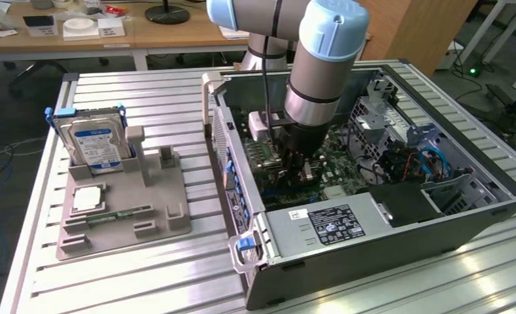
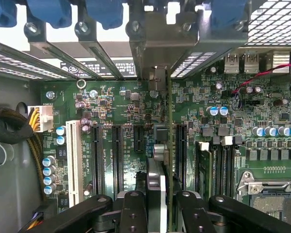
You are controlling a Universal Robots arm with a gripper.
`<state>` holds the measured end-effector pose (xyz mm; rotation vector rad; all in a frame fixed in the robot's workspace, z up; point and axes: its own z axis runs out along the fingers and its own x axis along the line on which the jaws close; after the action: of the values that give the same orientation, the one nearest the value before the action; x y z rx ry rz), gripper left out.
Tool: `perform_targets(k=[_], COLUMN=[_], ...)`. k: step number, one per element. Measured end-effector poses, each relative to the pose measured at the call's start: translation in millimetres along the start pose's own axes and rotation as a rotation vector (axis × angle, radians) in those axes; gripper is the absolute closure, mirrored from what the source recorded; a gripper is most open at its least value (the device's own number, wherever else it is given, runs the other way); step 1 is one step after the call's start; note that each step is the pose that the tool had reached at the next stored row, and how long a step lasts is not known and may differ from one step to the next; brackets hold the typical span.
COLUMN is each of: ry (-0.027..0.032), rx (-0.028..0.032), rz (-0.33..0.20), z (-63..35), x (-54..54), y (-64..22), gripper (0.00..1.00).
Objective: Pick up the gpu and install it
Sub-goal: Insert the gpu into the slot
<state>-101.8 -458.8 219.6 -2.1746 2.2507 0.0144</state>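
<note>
My gripper (image 1: pixel 293 169) is low inside the open computer case (image 1: pixel 467 226), just above the green motherboard (image 1: pixel 336 163). It is shut on the gpu (image 2: pixel 169 126), which the wrist view catches edge-on as a thin dark card standing upright between the fingers (image 2: pixel 155 187). The card runs along a black expansion slot (image 2: pixel 180 145) on the motherboard (image 2: pixel 116 102). Its silver bracket (image 2: pixel 157 48) lines up with an opening in the case's rear panel, among the blue clips (image 2: pixel 104 9). I cannot tell whether the card's edge is fully down in the slot.
On the exterior view's left, a grey fixture (image 1: pixel 153 226) holds the hard drive with a blue label (image 1: pixel 96 144) and a slim green memory stick (image 1: pixel 118 214). The power supply (image 1: pixel 327 226) and case walls hem the arm in. Yellow-black cables (image 2: pixel 19 131) lie beside the board.
</note>
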Motion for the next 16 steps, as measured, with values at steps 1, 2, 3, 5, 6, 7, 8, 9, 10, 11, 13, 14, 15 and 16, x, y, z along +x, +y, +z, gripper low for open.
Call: perform_targets(k=[1,2,3,5,6,7,8,9,10,11,13,14,15,16], ry=[-0.0031,-0.0016,-0.0001,-0.0003,-0.0003,-0.0004,-0.0004,-0.0005,-0.0004,-0.0004,-0.0006,-0.0006,-0.0005,-0.0004], rx=[0.0015,0.0008,0.0005,0.0016,0.0022,0.0030,0.0039,0.0053,0.0064,0.0073,0.0090,0.0096,0.0103,0.0108], rz=[0.000,0.000,0.000,0.000,0.000,0.000,0.000,0.000,0.000,0.000,0.000,0.000,0.000,0.000], z=[1.1,0.4,-0.8,-3.5,-5.7,-8.1,-10.7,-13.5,-16.8,-20.1,-26.9,-30.5,-33.6,-36.5], x=[-0.3,-0.2,-0.1,-0.1,-0.1,-0.2,-0.2,-0.2,-0.3,-0.4,-0.5,-0.6,-0.7,-0.8], y=[-0.1,0.0,0.1,0.0,0.0,0.0,0.1,0.1,0.1,0.0,0.0,0.0,0.0,0.0], gripper=[0.71,0.71,0.65,0.65,0.65,0.65,0.65,0.65,0.65,0.65,0.65,0.65,0.65,0.65])
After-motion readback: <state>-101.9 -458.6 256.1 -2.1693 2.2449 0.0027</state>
